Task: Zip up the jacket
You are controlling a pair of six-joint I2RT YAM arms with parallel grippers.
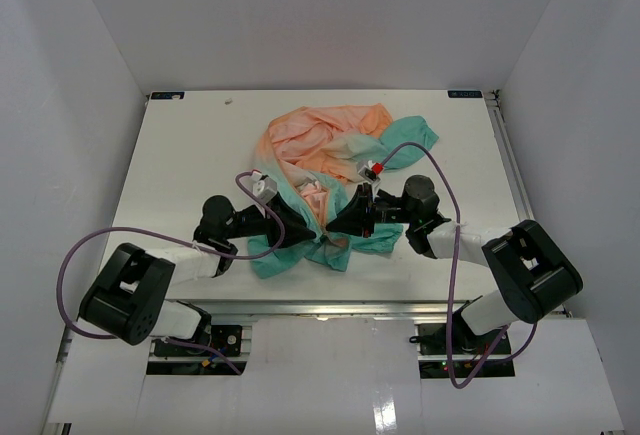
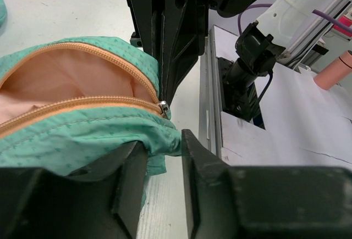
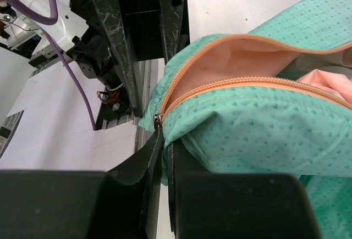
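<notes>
jacket [image 1: 330, 155]: 1, bunched up mid table [image 1: 180, 145], near the arms | zip [image 2: 82, 104]: 1, open | tools: 2 | left tool [image 2: 164, 143]: spread, hem at its tips | right tool [image 3: 166, 143]: pressed together, pinching the jacket hem by the zip end | purple cables [image 1: 75, 255]: 2

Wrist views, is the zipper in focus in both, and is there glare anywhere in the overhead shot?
Left wrist view: zipper slider and teeth sharp, the near jaws dark and blurred. Right wrist view: slider sharp too, jacket evenly lit. Top view: flat even light, only soft shadows, one glare streak on the white panel by the bottom edge.
</notes>
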